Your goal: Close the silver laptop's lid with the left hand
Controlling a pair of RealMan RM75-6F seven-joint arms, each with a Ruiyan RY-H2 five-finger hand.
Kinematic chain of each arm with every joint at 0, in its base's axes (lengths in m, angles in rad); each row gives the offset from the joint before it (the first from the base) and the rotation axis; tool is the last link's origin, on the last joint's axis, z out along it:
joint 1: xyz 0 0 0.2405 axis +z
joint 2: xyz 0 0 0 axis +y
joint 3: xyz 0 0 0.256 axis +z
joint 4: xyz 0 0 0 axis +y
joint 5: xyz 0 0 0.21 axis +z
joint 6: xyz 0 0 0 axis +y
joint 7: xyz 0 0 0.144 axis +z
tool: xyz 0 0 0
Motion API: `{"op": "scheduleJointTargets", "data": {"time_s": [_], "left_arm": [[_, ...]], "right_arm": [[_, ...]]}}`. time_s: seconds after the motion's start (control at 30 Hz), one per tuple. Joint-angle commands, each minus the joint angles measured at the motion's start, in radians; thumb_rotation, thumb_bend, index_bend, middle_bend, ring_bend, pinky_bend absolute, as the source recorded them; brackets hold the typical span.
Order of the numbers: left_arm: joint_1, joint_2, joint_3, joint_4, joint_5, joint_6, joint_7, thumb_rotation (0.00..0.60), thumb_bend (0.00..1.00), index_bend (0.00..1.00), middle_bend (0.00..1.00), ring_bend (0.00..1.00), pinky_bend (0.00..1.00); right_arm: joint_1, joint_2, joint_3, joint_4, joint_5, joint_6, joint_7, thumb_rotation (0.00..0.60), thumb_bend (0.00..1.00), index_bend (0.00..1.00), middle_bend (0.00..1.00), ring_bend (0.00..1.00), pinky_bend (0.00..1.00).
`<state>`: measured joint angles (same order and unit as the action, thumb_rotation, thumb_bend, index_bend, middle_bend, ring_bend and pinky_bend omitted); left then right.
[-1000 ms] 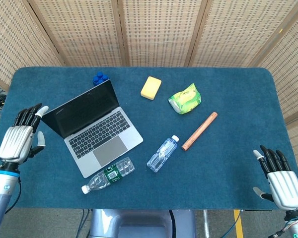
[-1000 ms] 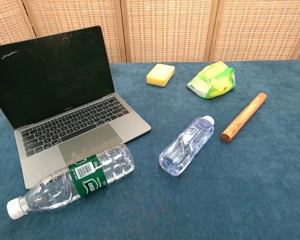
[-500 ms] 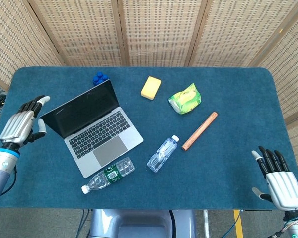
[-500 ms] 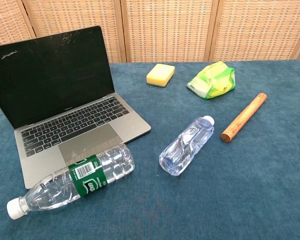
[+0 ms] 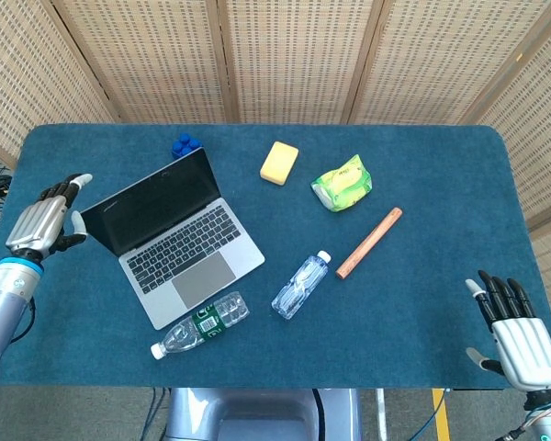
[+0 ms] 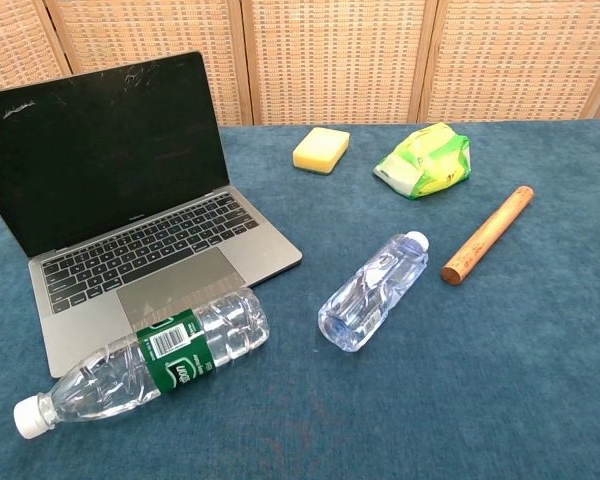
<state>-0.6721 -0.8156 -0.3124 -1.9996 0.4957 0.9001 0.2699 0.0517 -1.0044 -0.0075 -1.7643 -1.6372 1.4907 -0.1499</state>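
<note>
**Laptop open, left hand just beside its lid**

The laptop sits open on the left part of the blue table, turned at an angle, its dark screen standing up and facing the near right. In the chest view the lid rises steeply over the keyboard.

The left hand hovers at the table's left edge, just beside the lid's outer left corner. Its fingers are apart and bent a little toward the lid, holding nothing. Whether a fingertip touches the lid's back cannot be told from the head view, and the chest view does not show the hand.

The right hand is at the near right corner of the table, well apart from everything, fingers spread and empty.

A green-labelled bottle lies on its side touching the laptop's near edge. A smaller bottle lies to the right of it, near the table's middle. A wooden rod lies further right, at a slant. A yellow sponge and a green packet lie toward the far side. Some blue caps sit just behind the lid.
</note>
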Motion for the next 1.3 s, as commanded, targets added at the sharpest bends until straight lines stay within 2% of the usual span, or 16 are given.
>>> {"op": "scheduleJointTargets", "data": {"time_s": [0.03,0.57,1.3], "left_arm": [[-0.019,-0.010,0.010,0.010,-0.020,-0.006,0.000,0.600,0.88,0.00,0.00,0.00,0.00],[-0.082,-0.080,0.067,0.059,-0.085,0.002,0.014,0.600,1.00,0.00,0.00,0.00,0.00],[-0.108,-0.109,0.113,0.050,-0.082,0.026,0.018,0.600,1.00,0.02,0.00,0.00,0.00]], "right_arm": [[0.000,-0.001,0.000,0.000,-0.001,-0.001,-0.002,0.600,0.00,0.00,0.00,0.00,0.00],[-0.001,0.000,0.000,0.001,-0.001,0.002,0.002,0.600,0.00,0.00,0.00,0.00,0.00],[-0.002,0.000,0.001,0.002,-0.001,0.006,0.003,0.600,0.00,0.00,0.00,0.00,0.00]]}}
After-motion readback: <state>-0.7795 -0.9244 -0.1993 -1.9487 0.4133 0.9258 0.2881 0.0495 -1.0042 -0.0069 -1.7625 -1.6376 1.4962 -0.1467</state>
